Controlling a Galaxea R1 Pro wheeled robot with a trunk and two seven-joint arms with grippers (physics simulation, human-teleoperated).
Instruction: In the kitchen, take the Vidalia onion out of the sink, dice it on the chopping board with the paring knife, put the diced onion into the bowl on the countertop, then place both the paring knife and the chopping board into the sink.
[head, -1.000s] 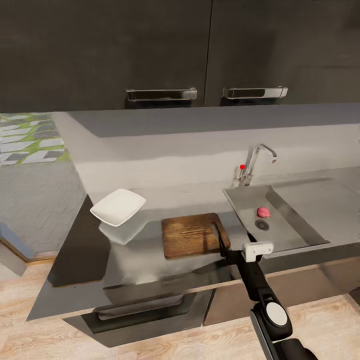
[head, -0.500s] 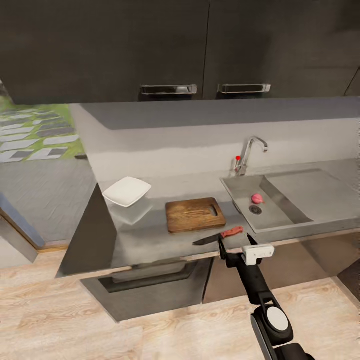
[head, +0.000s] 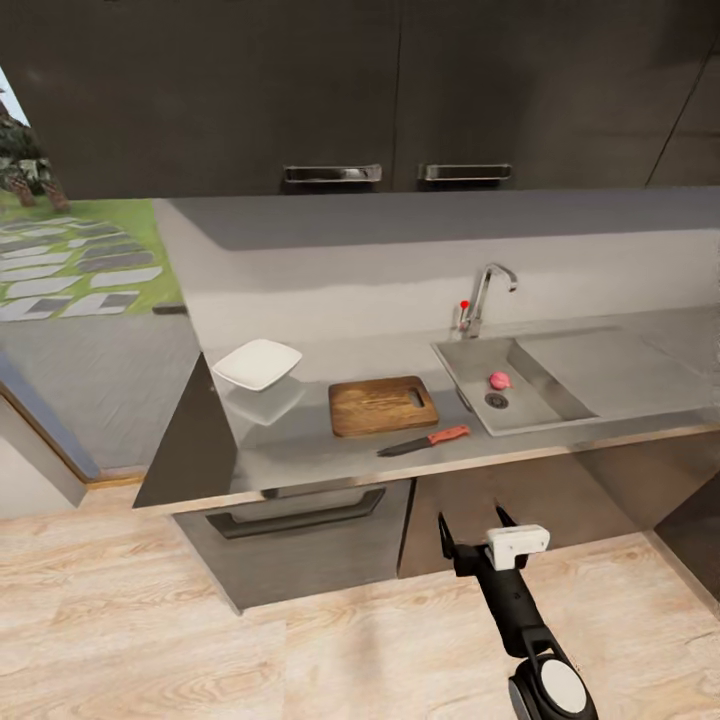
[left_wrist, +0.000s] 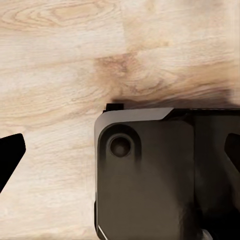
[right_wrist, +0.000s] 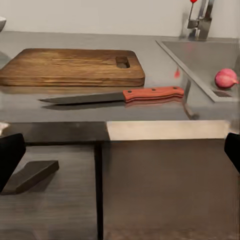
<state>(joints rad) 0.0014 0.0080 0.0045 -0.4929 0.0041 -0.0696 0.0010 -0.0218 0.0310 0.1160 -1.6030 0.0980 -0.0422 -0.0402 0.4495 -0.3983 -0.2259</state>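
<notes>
Countertop (head: 300, 445) runs grey and glossy under dark upper cabinets (head: 300, 90), and the chopping board (head: 383, 405) lying flat on it serves as the anchor. Left of the board, well apart, sits the white bowl (head: 257, 363). Just in front of the board lies the paring knife (head: 424, 441), blade pointing left, red handle toward the sink (head: 540, 412). Right of the board, the sink basin holds the pink Vidalia onion (head: 500, 380) beside the drain, with the tap (head: 480, 296) behind. Nearer than the board, below the counter edge, the right gripper (head: 472, 527) hangs over the wooden floor (head: 150, 620), fingers spread wide, empty. Whether the left gripper (left_wrist: 120, 160) is spread or closed cannot be told.
</notes>
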